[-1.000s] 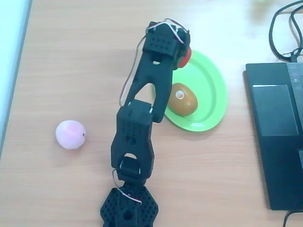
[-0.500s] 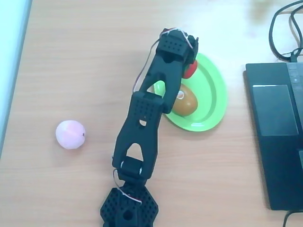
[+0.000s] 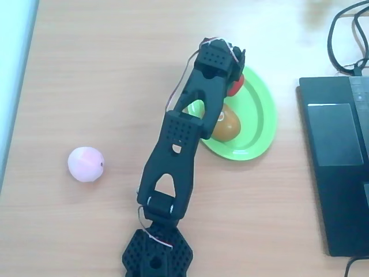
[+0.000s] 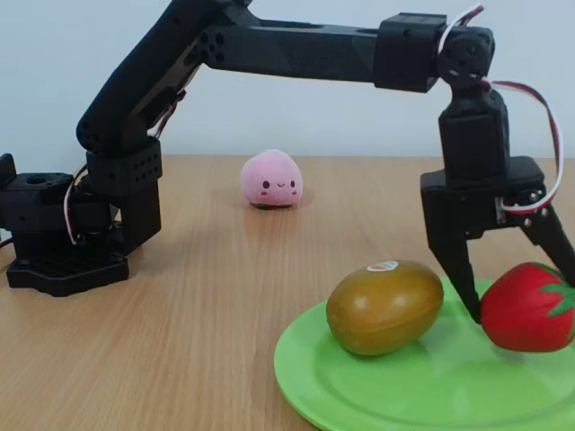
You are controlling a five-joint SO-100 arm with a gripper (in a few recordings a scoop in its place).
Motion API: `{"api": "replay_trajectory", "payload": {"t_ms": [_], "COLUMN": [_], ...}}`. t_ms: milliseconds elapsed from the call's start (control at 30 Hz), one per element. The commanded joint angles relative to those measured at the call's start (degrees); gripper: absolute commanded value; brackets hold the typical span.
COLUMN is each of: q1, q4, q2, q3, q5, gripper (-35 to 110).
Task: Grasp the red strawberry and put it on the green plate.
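Since a sec ago your arm has swung right and reached out over the green plate (image 4: 359, 395), w/ the tool (image 4: 517, 301) now low above its top end in the fixed view. It's opening around the red strawberry (image 4: 528, 307), fingers either side, berry at or just above the plate floor; can't tell if it touches. Brown-orange fruit (image 4: 384, 306) sits on the plate just left of it, so you've come in on the free side. Pink fruit (image 4: 271, 180) stays far back on the surface. Next, prob. finish letting go.
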Motion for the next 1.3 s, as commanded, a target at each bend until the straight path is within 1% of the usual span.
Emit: {"api": "replay_trajectory", "payload": {"t_ms": [0,200,500,600,733,800,867,1000,1033,1133,1267], "q1": [0.1,0.2,-1.3,-3.0,-6.4,-8.8,-11.4,-16.3,-17.5,-20.5,-22.7], "q4": [0.4,0.4,1.9,2.5,2.5,1.6,-0.3,-7.2,-9.2,-15.3,-21.6], "q2": [4.0,5.9,11.9,15.2,22.0,26.7,32.2,44.0,47.0,55.9,68.6], "q3": [1.1,3.7,4.7,4.6,3.9,4.1,5.4,11.1,13.2,21.2,37.8], "q5": [-0.1,0.0,0.9,2.2,2.6,1.2,-1.6,-3.7,-4.0,-4.3,-4.3], "gripper": [38,40,38,33,15,9,6,-7,-8,-8,-8]}}
